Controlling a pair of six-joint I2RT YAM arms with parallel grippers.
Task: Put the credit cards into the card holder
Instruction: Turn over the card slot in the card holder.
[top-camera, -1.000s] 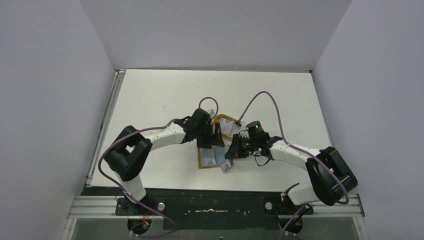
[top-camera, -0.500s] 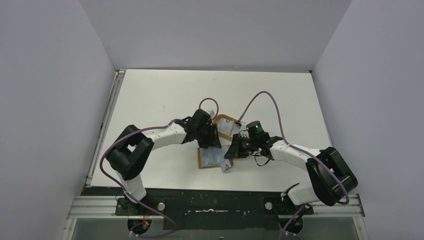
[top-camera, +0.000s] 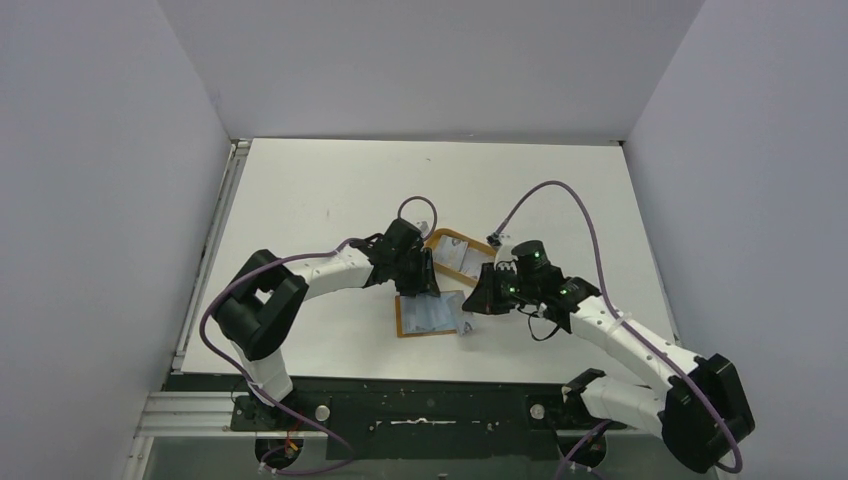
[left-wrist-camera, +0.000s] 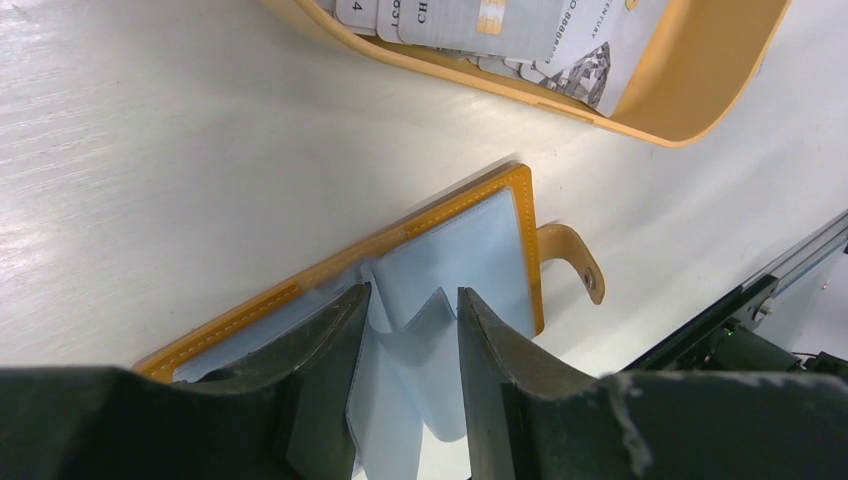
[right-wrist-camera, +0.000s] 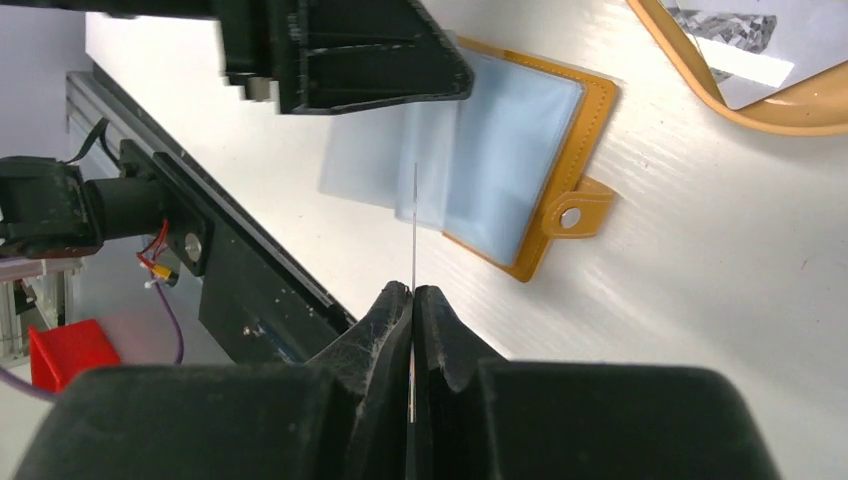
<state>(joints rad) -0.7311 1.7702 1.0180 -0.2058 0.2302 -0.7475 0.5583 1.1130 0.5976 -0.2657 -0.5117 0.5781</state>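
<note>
The card holder (top-camera: 428, 315) is laid open on the worktop (top-camera: 330, 190), with its clear pockets upward and its snap tab (left-wrist-camera: 572, 258) at the outer edge. The left fingers (left-wrist-camera: 325, 340) are set on it, partly spread. A puckered fold of clear pocket (left-wrist-camera: 425, 310) is raised between them; whether it is gripped cannot be told. Just beyond the holder, more credit cards (left-wrist-camera: 480, 18) are kept in a tan-rimmed tray (left-wrist-camera: 700, 95). Further right, the right fingers (right-wrist-camera: 385, 320) are pressed together on one credit card (right-wrist-camera: 414, 215), seen edge-on. Its far end is pointed at the holder's loose clear leaf; contact cannot be told.
</note>
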